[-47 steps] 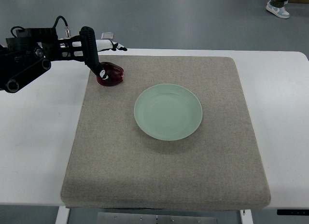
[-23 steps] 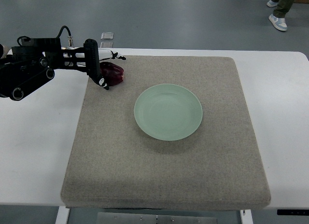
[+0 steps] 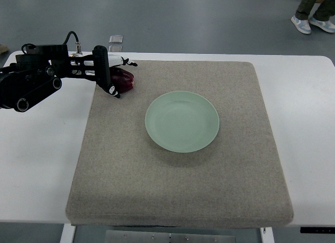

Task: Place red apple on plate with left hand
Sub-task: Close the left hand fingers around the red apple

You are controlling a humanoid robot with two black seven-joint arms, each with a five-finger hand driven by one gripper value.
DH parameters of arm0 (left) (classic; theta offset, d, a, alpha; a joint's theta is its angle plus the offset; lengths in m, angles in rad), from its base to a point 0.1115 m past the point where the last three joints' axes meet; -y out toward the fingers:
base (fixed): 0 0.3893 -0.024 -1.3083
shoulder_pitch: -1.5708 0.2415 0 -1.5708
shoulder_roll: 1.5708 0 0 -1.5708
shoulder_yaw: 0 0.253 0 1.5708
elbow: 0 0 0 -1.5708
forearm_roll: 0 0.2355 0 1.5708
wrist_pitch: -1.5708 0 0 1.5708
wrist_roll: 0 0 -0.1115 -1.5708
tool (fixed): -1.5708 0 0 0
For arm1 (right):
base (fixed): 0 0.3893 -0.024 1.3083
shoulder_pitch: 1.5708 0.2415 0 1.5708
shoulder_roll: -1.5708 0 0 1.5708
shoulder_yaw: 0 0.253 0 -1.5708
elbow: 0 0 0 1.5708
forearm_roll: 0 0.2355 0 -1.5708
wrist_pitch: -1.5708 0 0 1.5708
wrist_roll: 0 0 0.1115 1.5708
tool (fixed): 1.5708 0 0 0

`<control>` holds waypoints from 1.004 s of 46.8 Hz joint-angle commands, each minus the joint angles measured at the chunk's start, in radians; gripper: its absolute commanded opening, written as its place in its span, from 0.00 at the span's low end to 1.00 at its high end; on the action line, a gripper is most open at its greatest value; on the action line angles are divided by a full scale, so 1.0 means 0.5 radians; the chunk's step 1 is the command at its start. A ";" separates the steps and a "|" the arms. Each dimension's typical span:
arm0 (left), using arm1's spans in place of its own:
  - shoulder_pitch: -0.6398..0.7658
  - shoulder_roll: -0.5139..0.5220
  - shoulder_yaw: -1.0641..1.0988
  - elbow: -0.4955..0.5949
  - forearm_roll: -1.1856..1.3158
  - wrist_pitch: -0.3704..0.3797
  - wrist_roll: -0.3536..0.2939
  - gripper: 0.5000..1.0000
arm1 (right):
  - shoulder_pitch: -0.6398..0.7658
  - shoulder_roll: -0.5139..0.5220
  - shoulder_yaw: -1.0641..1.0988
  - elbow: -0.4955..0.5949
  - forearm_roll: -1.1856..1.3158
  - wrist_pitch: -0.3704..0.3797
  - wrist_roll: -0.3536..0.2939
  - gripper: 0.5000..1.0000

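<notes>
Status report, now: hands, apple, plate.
Left hand at the apple, fingers around its near side; firm grip unclear. Right hand out of view. Apple on the mat, far left corner. Plate bare, path clear.

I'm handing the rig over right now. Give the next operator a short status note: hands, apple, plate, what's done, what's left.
Left robot hand: at the mat's far left corner, fingers on either side of the red apple; a closed grasp can't be confirmed.
Right arm: out of view.
Red apple: on the mat, left of and beyond the plate, apart from it.
Plate: mid-mat, nothing on it.
Done: the reach.
Left: secure the grasp, lift, carry right, set it on the plate.
</notes>
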 commanded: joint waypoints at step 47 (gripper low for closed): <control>0.000 0.000 -0.001 0.024 -0.003 0.052 0.000 0.24 | 0.000 0.000 0.002 0.000 0.000 -0.001 0.000 0.93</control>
